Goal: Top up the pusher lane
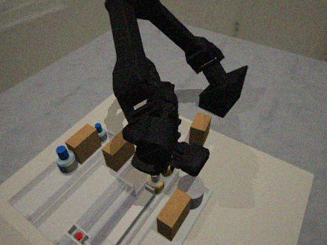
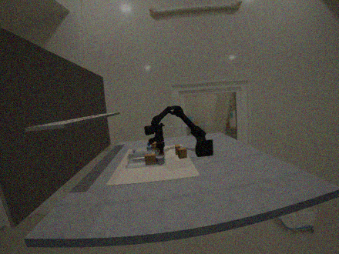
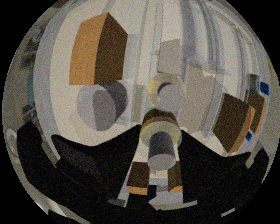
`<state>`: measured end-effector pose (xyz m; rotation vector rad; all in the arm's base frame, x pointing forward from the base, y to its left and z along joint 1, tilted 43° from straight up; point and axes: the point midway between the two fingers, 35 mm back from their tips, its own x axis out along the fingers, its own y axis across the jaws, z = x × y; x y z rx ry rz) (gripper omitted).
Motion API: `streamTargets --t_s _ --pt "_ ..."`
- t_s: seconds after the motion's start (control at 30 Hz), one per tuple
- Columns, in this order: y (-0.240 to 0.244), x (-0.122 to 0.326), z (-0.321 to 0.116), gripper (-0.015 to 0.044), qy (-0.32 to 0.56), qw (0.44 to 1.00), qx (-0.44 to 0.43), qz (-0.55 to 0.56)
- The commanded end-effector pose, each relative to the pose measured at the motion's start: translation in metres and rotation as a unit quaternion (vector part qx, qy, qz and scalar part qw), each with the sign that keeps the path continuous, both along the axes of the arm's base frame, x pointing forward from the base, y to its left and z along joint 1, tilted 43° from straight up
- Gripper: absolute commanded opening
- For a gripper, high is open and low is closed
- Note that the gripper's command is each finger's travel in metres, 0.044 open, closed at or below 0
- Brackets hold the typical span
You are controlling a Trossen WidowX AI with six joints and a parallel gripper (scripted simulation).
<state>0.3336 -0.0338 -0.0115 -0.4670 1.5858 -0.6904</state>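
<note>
Gripper closed on tan jar, held over lane on worktop. Pick done, jar chosen. Left to do, by my judgement: push row back, seat behind front stop, release.

Wrist view shows second jar ahead in lane, close to held jar; contact unclear. Top view hides this under arm, but shows blue-capped jars well apart.
</note>
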Motion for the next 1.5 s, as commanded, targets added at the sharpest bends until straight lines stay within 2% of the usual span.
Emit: streamTargets --t_s 0.0,1.47 --pt "-0.0012 0.0077 0.0023 0.0 -0.012 1.0 -0.005 0.003" --pt "-0.0092 0.0078 -0.0058 0.0 -0.012 1.0 -0.005 0.003"
